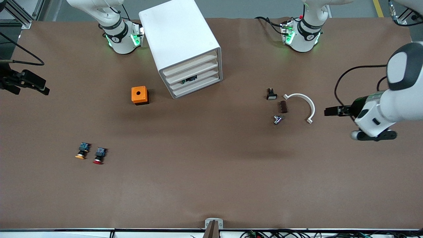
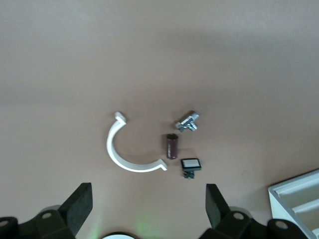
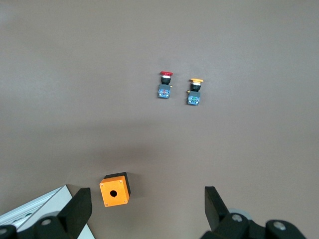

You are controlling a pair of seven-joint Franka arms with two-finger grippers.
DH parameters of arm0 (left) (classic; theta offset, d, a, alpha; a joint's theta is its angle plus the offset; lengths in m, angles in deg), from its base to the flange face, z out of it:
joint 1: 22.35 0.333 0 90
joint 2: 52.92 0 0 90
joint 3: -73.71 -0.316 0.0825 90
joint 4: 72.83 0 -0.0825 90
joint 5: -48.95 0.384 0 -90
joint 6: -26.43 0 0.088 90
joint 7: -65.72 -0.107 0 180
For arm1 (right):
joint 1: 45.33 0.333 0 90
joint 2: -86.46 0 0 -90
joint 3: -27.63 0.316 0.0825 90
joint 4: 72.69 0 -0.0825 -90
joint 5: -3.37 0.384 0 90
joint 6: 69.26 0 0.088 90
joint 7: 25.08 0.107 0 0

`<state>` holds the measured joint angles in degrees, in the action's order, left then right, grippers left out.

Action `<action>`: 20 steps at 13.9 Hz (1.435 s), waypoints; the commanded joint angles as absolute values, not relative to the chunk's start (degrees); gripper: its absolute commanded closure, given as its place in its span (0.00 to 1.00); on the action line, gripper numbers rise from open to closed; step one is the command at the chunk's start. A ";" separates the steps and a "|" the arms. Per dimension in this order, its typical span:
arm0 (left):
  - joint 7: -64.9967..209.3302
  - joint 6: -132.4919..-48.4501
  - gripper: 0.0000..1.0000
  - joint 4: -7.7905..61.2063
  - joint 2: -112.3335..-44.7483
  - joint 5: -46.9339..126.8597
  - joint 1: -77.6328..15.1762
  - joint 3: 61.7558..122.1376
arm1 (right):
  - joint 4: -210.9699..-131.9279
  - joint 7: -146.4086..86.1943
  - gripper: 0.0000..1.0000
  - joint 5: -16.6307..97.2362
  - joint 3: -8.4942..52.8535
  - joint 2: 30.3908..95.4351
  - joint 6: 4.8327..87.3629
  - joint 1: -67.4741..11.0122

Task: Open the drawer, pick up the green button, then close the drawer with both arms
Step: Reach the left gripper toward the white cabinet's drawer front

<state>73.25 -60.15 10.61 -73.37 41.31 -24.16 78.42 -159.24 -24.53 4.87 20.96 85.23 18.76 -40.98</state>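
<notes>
The white cabinet (image 1: 180,39) stands between the arms' bases, its four fronts turned toward the front camera. The drawer (image 1: 198,80), third front down, sits flush with the others. The button (image 1: 190,79) shows only as a small dark, greenish shape at that front. My left gripper (image 1: 326,111) (image 2: 147,209) hangs open over the table at the left arm's end, beside a group of small parts. My right gripper (image 1: 43,87) (image 3: 147,211) hangs open at the right arm's end of the table. Nothing is between either pair of fingers.
An orange box (image 1: 139,95) (image 3: 114,189) with a round hole sits beside the cabinet. A red-capped button (image 1: 99,155) (image 3: 165,84) and a yellow-capped one (image 1: 82,150) (image 3: 195,92) lie nearer the front camera. A white curved clamp (image 1: 305,102) (image 2: 130,149), brown cylinder (image 2: 171,146), metal fitting (image 2: 188,121) and small switch (image 2: 190,164) lie near the left gripper.
</notes>
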 commanded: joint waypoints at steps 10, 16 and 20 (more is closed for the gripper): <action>105.74 -59.88 0.00 6.82 -87.09 27.18 -38.17 78.72 | -159.53 -24.55 0.00 5.92 20.86 85.94 17.75 -41.20; 137.30 -59.79 0.00 5.22 -92.99 10.92 -41.07 78.81 | -159.53 -24.55 0.00 5.92 20.86 85.94 17.67 -41.29; 160.84 -59.97 0.00 4.17 -98.43 1.07 -42.47 78.81 | -159.44 -24.46 0.00 5.83 20.86 85.94 17.84 -41.29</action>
<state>151.23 -60.70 6.69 -94.95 4.44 -41.32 78.95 -159.25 -24.53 4.87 20.91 85.23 18.08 -40.99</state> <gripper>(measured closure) 0.000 0.000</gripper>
